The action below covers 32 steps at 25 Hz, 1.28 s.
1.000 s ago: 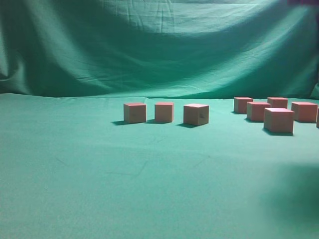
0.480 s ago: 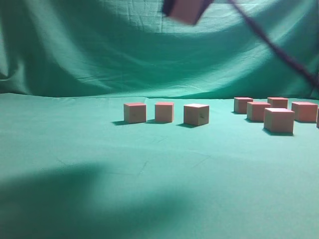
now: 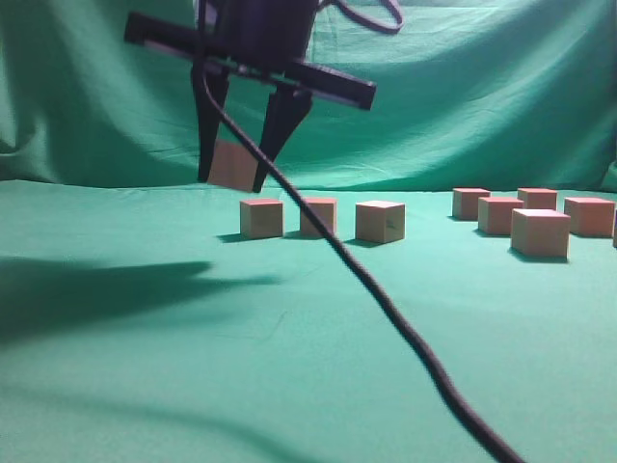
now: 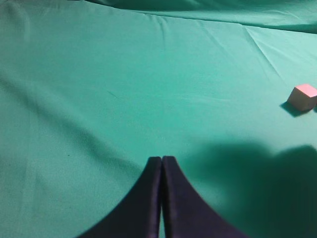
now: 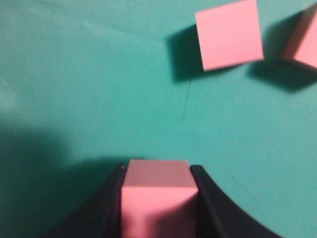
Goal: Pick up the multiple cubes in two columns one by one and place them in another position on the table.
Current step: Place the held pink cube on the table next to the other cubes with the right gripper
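Held cube [image 5: 158,198]: pinched between the right gripper's [image 3: 234,179] jaws, hanging above the counter [image 3: 289,318] just left of and slightly in front of the left end of a row of three cubes [image 3: 318,218].

You can treat it as light and rigid, probably; matte flat faces, square edges, nothing to crush. Take any cube across two opposite side faces, as here.

More cubes [image 3: 535,217] cluster far right. Counter cloth is teal, soft, faintly wrinkled. A dark cable [image 3: 386,299] trails across the front.

Left gripper's [image 4: 162,171] jaws are pressed together on nothing.
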{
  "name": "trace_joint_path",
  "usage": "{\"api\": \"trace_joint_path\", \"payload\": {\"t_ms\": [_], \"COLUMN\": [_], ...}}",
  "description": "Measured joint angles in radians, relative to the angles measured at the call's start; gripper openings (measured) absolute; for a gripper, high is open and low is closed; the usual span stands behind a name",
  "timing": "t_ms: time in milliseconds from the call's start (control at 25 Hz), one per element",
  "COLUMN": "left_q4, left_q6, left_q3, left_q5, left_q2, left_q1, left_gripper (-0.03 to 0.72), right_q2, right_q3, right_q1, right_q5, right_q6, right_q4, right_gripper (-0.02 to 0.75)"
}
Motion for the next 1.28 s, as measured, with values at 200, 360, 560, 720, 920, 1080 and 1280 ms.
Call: {"api": "trace_joint_path", "payload": {"t_ms": [200,360,560,720,920,1080,1280], "left_q4": [0.0,0.0,0.0,0.0,0.0,0.0,0.0], "left_q6": [0.0,0.0,0.0,0.0,0.0,0.0,0.0], "left_q3": [0.0,0.0,0.0,0.0,0.0,0.0,0.0], "left_q5": [0.0,0.0,0.0,0.0,0.0,0.0,0.0], "left_q2": [0.0,0.0,0.0,0.0,0.0,0.0,0.0], "left_q1": [0.0,0.0,0.0,0.0,0.0,0.0,0.0], "left_gripper": [0.0,0.0,0.0,0.0,0.0,0.0,0.0], "right_q2": [0.085,0.122,0.143,0.143,0.143,0.143,0.143], "right_q3": [-0.086,-0.1,-0.1,-0.103,-0.103,-0.103,-0.104], "right_q1": [0.0,0.006,0.011,0.011,0.011,0.011,0.011], "right_q5": [0.006,-0.01,-0.048,-0.079,-0.082,-0.077,-0.076], "right_q6": [0.036,0.038,0.039,0.039,0.039,0.048,0.069], "right_q4": [0.0,-0.002,-0.035,-0.045,-0.051,-0.088,-0.093], "right_gripper": [0.265,0.265,0.265,0.265,0.265,0.265,0.265]}}
